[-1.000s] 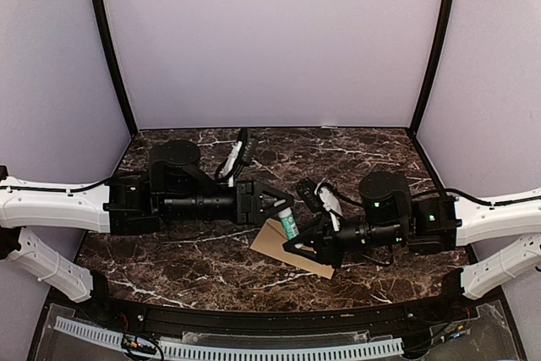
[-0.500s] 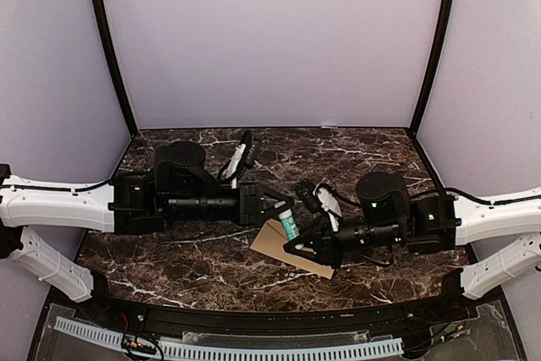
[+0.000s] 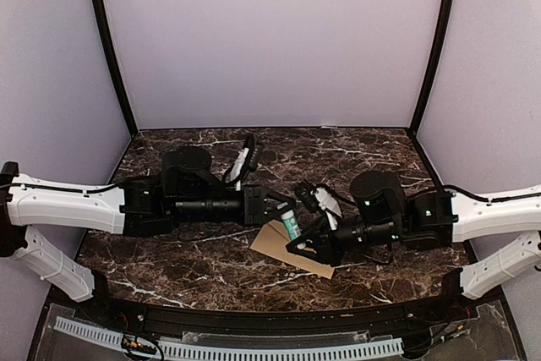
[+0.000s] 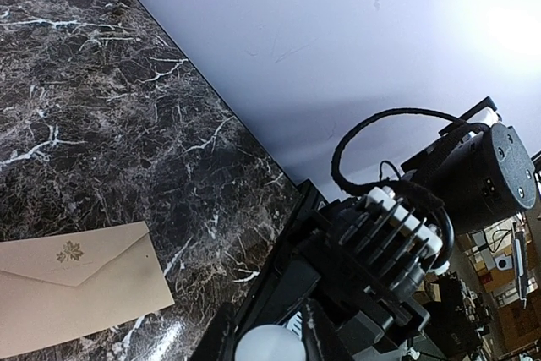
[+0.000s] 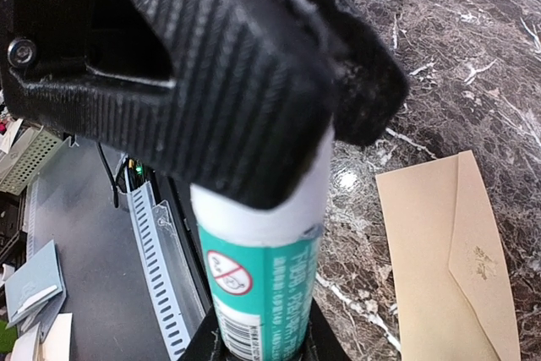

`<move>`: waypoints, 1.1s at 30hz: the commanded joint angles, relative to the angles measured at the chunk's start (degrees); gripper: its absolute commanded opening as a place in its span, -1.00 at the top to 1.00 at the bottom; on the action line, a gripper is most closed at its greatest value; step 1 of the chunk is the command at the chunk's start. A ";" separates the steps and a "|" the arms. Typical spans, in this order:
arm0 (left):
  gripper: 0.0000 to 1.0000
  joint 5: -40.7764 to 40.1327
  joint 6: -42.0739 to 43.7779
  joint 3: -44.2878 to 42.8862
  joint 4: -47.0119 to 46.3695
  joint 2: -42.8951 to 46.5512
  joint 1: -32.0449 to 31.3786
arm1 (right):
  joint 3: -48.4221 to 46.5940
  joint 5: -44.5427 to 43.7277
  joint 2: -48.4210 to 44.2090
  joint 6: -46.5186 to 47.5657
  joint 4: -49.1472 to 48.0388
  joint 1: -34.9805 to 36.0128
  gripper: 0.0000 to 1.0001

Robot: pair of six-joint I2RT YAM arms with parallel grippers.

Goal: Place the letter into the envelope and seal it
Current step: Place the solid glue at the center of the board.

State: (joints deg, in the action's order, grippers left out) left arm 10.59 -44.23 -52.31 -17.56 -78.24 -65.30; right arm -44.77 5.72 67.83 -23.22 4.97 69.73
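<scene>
So the left tool (image 3: 282,207) is finishing its squeeze: its jaws were standing wider a second ago and are now gripping the white cap (image 5: 254,216) of the glue stick (image 3: 291,226). The right tool (image 3: 303,241) is clamping the green body from below, so both are holding the same stick over the middle of the worktop (image 3: 169,251), toward the near edge. I'm guessing they're setting up to pull the cap off, meaning we're getting into the sealing part. The envelope (image 3: 272,245) is lying flat just under them, and the flap (image 5: 480,247) is looking folded down. The letter isn't showing anywhere. I'm assuming it's sitting inside already, but I can't tell.
</scene>
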 commanded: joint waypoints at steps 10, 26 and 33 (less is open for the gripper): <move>0.48 6.38 0.39 1.89 2.57 -0.94 -2.49 | -4.14 5.06 1.71 0.23 -8.68 -5.12 1.00; -0.07 -1.01 -0.06 2.60 2.05 2.40 -1.68 | -2.73 7.44 2.15 0.55 -9.53 -4.28 1.00; -0.01 -1.32 -1.08 2.71 -0.30 2.26 -0.55 | -3.07 8.77 2.71 1.04 -8.95 -4.00 1.00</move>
State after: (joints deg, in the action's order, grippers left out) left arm 9.41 -44.91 -49.76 -16.62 -76.75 -66.35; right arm -46.30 13.52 70.26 -22.74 -1.13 65.63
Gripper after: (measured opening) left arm 0.514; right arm 0.212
